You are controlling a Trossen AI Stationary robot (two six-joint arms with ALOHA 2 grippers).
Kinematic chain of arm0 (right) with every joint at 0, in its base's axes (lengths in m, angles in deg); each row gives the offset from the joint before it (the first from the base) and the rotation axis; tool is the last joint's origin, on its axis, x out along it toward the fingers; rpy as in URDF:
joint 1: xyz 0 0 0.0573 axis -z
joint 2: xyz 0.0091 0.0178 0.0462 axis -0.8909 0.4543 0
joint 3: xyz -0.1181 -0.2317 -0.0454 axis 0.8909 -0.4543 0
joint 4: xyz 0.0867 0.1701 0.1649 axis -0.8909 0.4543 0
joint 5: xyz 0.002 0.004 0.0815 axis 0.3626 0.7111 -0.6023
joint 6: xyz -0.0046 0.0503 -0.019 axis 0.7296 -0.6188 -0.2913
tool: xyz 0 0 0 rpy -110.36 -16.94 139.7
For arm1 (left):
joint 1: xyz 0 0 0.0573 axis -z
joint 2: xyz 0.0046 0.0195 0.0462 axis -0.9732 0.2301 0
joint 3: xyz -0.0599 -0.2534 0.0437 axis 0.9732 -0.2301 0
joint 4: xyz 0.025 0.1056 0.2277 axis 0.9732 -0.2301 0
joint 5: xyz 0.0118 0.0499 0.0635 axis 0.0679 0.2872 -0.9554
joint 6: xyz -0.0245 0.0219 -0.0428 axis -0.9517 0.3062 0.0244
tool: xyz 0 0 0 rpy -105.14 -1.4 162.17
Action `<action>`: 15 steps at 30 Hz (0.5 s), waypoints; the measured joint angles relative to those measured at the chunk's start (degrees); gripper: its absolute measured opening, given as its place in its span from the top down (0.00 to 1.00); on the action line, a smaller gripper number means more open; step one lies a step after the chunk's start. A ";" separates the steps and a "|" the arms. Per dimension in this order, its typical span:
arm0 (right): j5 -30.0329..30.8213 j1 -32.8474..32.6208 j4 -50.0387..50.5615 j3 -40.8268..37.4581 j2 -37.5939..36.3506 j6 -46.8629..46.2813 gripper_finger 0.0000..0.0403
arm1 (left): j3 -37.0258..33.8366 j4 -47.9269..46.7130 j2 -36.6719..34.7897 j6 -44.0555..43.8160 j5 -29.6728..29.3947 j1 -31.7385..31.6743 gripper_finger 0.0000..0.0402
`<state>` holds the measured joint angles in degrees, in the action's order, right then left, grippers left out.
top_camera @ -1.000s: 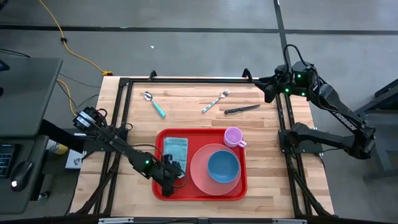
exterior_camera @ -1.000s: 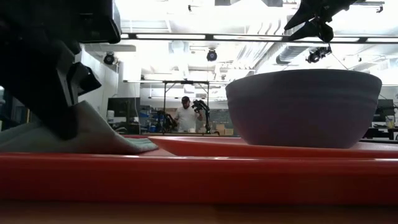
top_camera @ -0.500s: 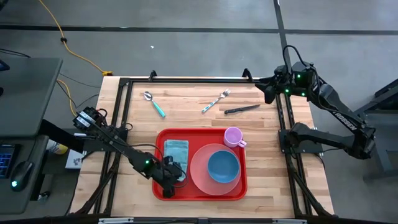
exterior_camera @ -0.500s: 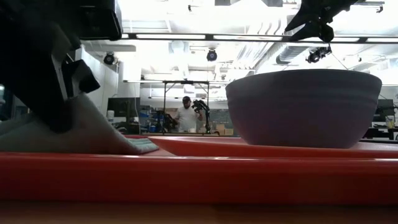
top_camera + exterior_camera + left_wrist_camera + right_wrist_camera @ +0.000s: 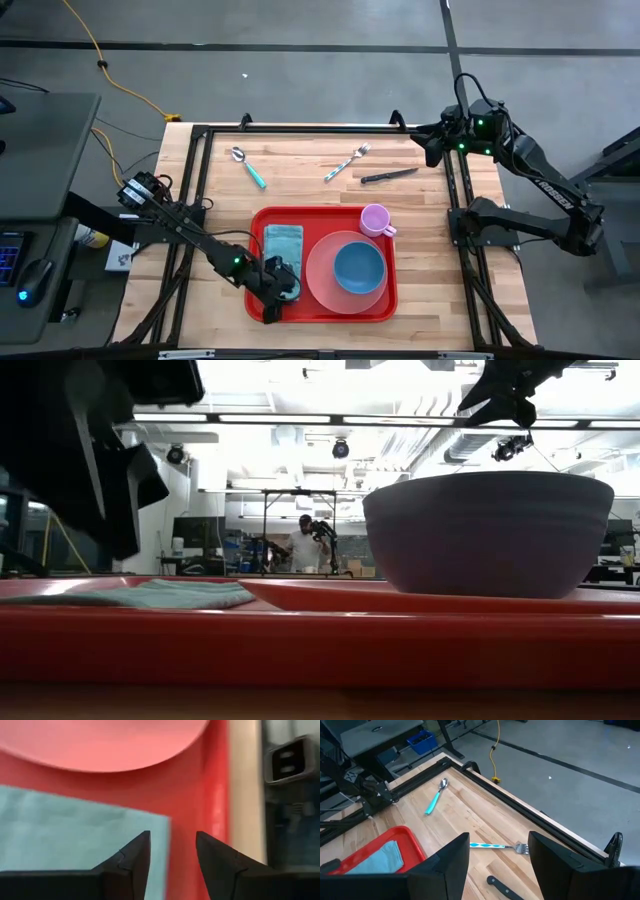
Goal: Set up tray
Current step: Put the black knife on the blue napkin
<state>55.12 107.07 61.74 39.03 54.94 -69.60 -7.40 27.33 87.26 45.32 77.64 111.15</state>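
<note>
Jaws parted on left gripper (image 5: 171,851) above teal napkin (image 5: 282,241) in red tray (image 5: 322,312); parted on idle right gripper (image 5: 498,851) too.

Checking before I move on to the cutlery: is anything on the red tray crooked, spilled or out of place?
Nothing stands out. On the red plastic tray the light blue folded cloth lies flat, the blue bowl sits a little off-centre on the round pink plate, and the small lilac cup stands upright in a corner.
</note>
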 joint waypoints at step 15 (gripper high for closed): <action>-0.18 0.00 -0.02 0.00 0.00 0.17 0.55 | 0.68 3.02 -2.12 3.70 7.00 -6.29 0.61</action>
<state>54.94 107.06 61.72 39.03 54.94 -69.42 -6.72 30.35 85.13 49.03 84.64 104.86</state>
